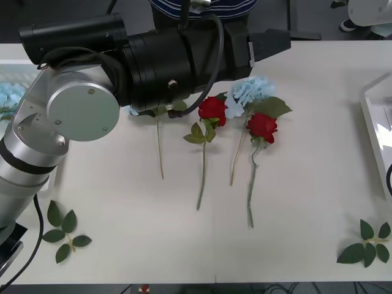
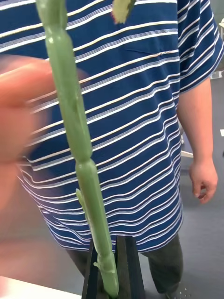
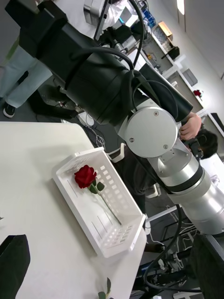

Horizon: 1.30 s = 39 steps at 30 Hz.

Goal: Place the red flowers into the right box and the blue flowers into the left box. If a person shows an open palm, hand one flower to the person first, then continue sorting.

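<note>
Green leaf sprigs are lying nearest the robot, and beyond them the red flowers and one of the blue flowers are resting side by side mid-table, stems pointing back toward the robot. The left box is sitting at the table's left edge with pale blue blooms in it, while the right box is holding one rose. The left gripper is hovering with its fingers apart, holding nothing. Farther out, the right gripper is pinching a green stem upright before a person in a striped shirt, whose blurred hand is reaching in beside it; I cannot tell its bloom's colour. These flowers are likely feeling light, with thin springy stems and soft heads, so gripping mid-stem is looking wisest.
</note>
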Available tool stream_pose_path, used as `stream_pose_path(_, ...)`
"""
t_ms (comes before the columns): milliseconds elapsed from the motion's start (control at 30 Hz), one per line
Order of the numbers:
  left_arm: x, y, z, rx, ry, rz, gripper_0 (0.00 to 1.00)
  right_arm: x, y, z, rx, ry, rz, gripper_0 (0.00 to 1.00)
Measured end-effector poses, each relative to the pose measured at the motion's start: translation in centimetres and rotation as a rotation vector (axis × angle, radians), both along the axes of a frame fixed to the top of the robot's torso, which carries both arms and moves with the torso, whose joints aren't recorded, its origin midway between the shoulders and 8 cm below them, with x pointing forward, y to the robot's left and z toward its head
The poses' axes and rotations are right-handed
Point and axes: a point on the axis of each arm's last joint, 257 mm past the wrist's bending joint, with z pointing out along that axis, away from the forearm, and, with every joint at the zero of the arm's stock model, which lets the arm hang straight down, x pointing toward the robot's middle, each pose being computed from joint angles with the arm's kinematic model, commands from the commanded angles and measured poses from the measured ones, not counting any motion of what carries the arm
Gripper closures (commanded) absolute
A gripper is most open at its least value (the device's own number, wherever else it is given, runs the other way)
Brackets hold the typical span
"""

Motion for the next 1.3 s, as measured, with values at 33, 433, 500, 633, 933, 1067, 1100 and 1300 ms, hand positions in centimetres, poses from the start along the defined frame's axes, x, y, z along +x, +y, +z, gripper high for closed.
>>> stream_pose_path(33,0.0,0.0,0.0,0.0,0.0,0.0,0.0,0.0,0.0,0.0,0.0,0.0,0.0,1.0)
stream_pose_path(433,0.0,0.0,0.0,0.0,0.0,0.0,0.0,0.01,-0.02,0.0,0.001,0.0,0.0,1.0)
stream_pose_path(500,0.0,0.0,0.0,0.0,0.0,0.0,0.0,0.0,-0.02,0.01,0.001,-0.001,0.0,1.0)
stream_pose_path(633,0.0,0.01,0.0,0.0,0.0,0.0,0.0,0.0,-0.02,0.01,0.001,-0.001,0.0,0.75)
stream_pose_path(933,0.0,0.01,0.0,0.0,0.0,0.0,0.0,0.0,-0.01,0.02,0.001,-0.001,0.0,0.0)
stream_pose_path(1067,0.0,0.01,0.0,0.0,0.0,0.0,0.0,0.0,-0.01,0.02,0.001,-0.001,0.0,0.0)
stream_pose_path(1100,0.0,0.01,0.0,0.0,0.0,0.0,0.0,0.0,-0.01,0.02,0.001,-0.001,0.0,0.0)
stream_pose_path(1300,0.0,0.01,0.0,0.0,0.0,0.0,0.0,0.0,-0.01,0.02,0.001,0.0,0.0,0.0)
